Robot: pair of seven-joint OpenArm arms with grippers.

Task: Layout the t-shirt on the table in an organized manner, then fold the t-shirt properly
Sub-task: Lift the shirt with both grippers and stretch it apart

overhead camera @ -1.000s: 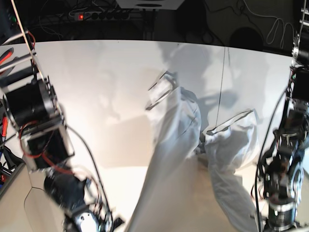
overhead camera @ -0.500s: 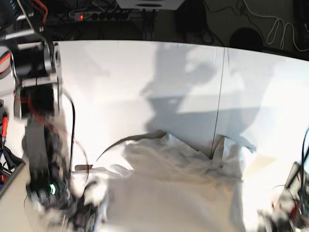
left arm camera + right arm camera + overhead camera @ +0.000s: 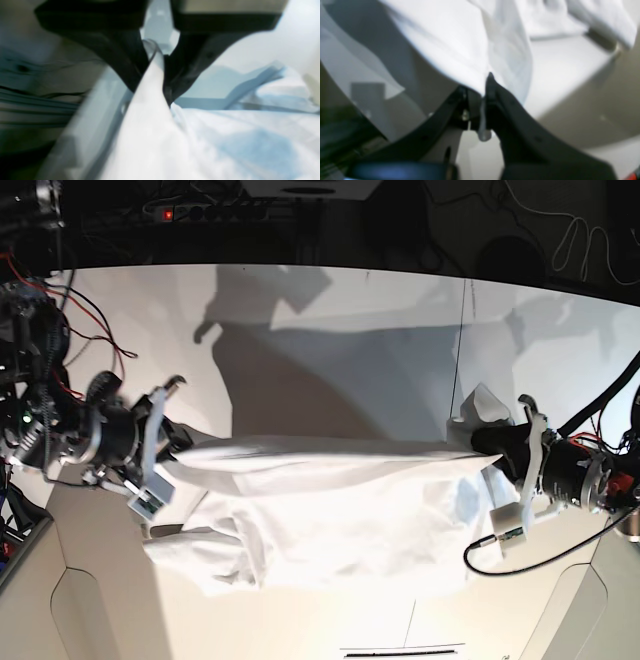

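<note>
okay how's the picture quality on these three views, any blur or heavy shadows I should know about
Base view: mostly sharp, with wide-angle bending of the table edge and big dark shadows behind the stretched t-shirt. Left wrist view: soft and smeared, with the left gripper a dark blur pinching cloth. Right wrist view: also out of focus, with the right gripper dark against bright, washed-out fabric.

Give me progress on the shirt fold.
Done: both grippers are shut on the t-shirt, left gripper, right gripper. In hand: it is stretched wide between them above the table. Left: lay it flat, then every fold; lower part is bunched.
</note>
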